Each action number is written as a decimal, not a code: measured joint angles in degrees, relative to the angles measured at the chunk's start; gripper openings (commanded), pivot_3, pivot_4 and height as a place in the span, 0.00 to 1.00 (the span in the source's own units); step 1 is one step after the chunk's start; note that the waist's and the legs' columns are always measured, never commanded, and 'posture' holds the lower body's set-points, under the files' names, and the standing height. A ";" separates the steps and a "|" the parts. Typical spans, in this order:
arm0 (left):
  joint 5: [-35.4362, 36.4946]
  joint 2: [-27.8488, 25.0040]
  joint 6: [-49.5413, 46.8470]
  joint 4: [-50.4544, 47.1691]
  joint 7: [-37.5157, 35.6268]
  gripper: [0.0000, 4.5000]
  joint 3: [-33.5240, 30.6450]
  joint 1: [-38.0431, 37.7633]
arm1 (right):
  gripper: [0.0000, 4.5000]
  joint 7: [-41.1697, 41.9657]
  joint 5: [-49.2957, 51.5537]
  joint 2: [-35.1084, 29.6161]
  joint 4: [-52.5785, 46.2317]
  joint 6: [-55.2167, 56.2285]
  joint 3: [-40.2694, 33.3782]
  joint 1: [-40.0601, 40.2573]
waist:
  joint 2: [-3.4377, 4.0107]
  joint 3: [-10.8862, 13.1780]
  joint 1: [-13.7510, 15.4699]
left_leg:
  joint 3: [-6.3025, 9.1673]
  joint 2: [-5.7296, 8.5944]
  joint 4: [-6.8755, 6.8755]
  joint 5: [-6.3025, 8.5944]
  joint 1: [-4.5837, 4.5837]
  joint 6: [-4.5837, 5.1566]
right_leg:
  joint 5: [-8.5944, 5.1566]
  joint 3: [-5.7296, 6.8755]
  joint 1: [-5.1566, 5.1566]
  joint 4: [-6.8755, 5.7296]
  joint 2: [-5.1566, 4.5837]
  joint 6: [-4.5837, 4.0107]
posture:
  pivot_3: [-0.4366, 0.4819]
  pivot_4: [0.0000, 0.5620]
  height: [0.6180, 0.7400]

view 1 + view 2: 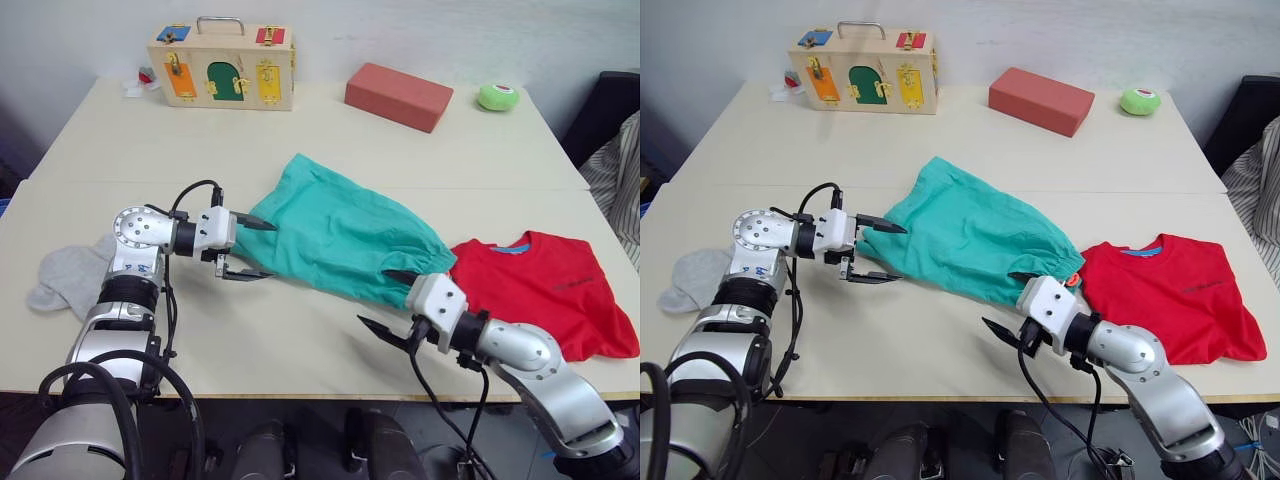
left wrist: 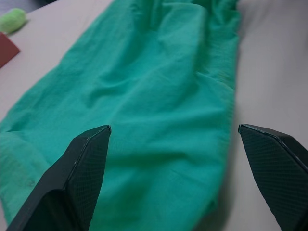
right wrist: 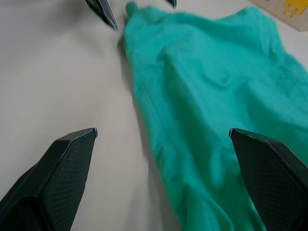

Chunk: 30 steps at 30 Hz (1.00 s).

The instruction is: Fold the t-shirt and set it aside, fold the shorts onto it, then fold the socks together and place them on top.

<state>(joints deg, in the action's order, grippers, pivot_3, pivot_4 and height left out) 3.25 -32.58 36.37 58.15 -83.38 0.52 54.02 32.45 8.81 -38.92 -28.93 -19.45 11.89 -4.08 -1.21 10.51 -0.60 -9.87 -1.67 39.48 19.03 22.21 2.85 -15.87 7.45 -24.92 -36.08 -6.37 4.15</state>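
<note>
both grippers spread wide at the teal-green cloth shorts [image 1: 340, 235]

left gripper [image 1: 250, 249] and right gripper [image 1: 392, 300] are gaping, empty; head views are showing bright red t-shirt [image 1: 545, 287] at 3 o'clock, light grey socks [image 1: 70, 277] at 9 o'clock.

The right claw [image 3: 163, 137], fingers spread wide, faces the teal shorts [image 3: 216, 101] lying on the counter [image 3: 57, 77].

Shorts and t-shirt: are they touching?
Touching. In the left eye view the waistband end of the shorts overlaps the edge of the t-shirt.
</note>
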 measured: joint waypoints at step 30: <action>2.07 -9.47 -13.55 -21.65 12.01 0.01 -0.56 -23.55 | 0.00 12.57 -6.91 1.71 21.76 20.11 1.91 -10.56 | 0.11 -0.10 -3.28 | 0.34 -0.34 0.12 0.10 -0.33 -0.15 | -0.04 -0.18 0.36 -0.29 -0.17 -0.41 | 0.48 0.27 1.00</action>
<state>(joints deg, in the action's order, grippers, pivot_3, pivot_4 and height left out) 5.32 -42.05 22.82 36.50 -71.37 -0.04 30.47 45.02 1.90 -37.21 -7.17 0.66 13.79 -14.64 -1.10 10.41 -3.89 -9.54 -2.02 39.60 19.13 21.88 2.71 -15.92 7.28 -24.57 -36.37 -6.54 3.74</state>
